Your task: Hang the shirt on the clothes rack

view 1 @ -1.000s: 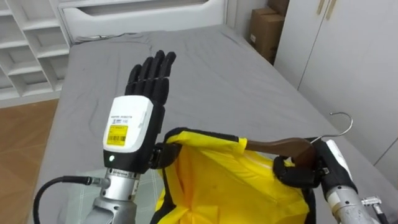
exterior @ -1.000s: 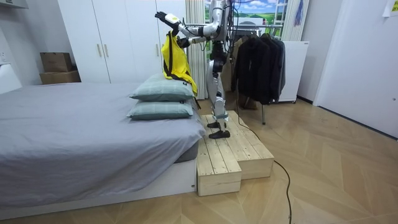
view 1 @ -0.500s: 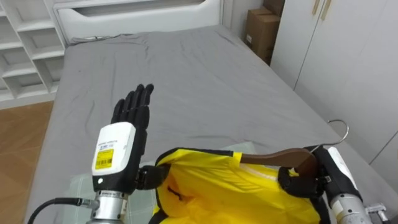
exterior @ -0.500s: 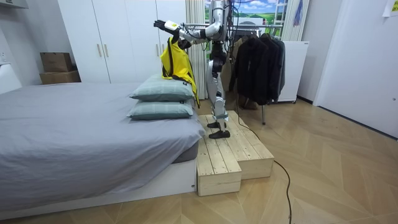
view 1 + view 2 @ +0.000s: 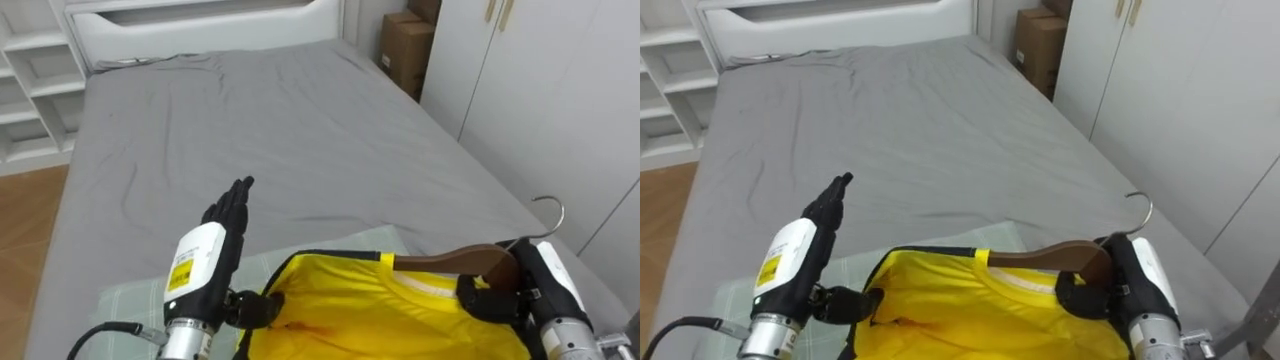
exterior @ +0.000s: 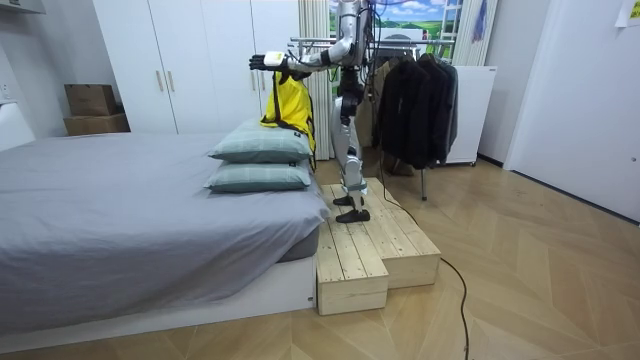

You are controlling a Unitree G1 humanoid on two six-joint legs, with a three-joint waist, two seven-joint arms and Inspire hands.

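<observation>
A yellow garment with dark trim hangs on a brown wooden hanger with a metal hook. My right hand is shut on the hanger near its neck, at the lower right. At the lower left my left hand is level, fingers straight and pointing out over the bed, and its thumb touches the garment's left edge. In the room view I stand on a wooden platform beside the bed's foot end, holding the garment out above the pillows.
The grey bed stretches ahead below my hands, with a pale green pillow just under them. A cardboard box and white wardrobe doors stand to the right. A clothes rack with dark clothes is behind me.
My left hand has dropped from tilted slightly up to level, fingers still straight. The right hand keeps its hold on the hanger. The garment hangs a little lower.
</observation>
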